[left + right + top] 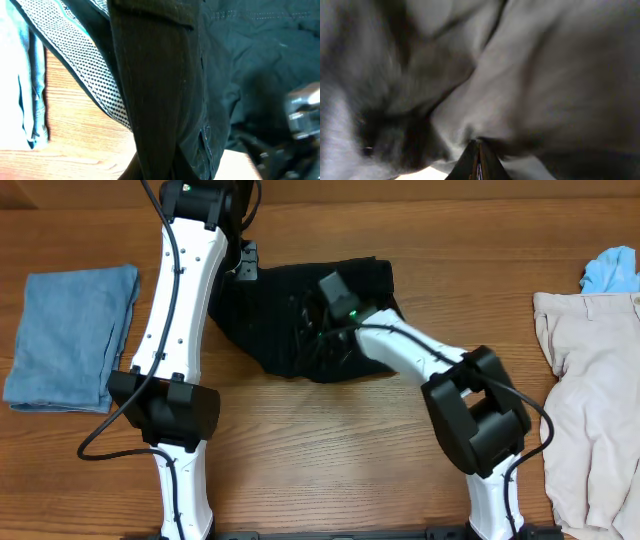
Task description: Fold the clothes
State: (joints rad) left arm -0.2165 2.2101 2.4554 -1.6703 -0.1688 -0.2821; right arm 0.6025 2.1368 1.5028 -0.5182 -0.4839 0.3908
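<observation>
Fabric of black shorts [268,312] bunches round my right gripper [478,151], tips pinched shut on it (view's v. blurry). Left gripper [244,268] sits at shorts' edge, closed on the fabric. Blue cloth [70,335] lies folded on bench [330,440], well to its left; beige garment [590,400] well to right gripper's right.

I count four soft garments on my one wooden table [320,440]: one crumpled black cloth piece [270,310], one folded faded-blue cloth [70,335], one beige garment [590,400] and one small light-blue piece [612,270]. My white-and-black arms number two: left arm [180,290], right arm [410,350].
</observation>
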